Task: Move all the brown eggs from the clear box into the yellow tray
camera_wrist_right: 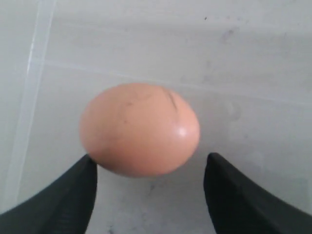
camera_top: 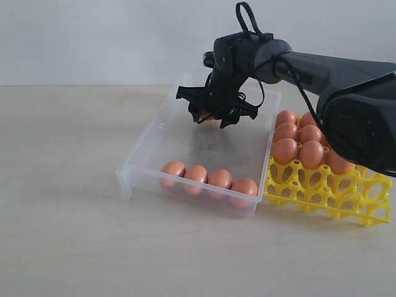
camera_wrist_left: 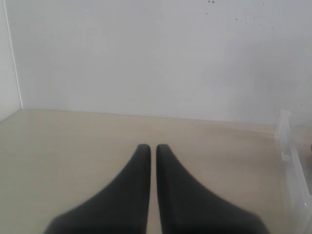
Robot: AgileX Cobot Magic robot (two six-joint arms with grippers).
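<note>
The clear box [camera_top: 132, 166] lies mid-table with several brown eggs [camera_top: 208, 178] in a row along its near wall. One more brown egg [camera_wrist_right: 140, 127] rests on the box floor toward the far side. My right gripper [camera_wrist_right: 151, 157] is lowered over it, open, one finger beside the egg and the other apart from it. In the exterior view the right gripper [camera_top: 213, 116] largely hides that egg. The yellow tray [camera_top: 322, 193] touches the box's right side and holds several eggs [camera_top: 297, 143] in its far cups. My left gripper [camera_wrist_left: 149, 146] is shut on nothing, over bare table.
The near cups of the yellow tray stand open. A corner of the clear box [camera_wrist_left: 292, 165] shows at the edge of the left wrist view. The right arm [camera_top: 334, 80] stretches above the tray. A pale wall [camera_top: 93, 37] backs the table.
</note>
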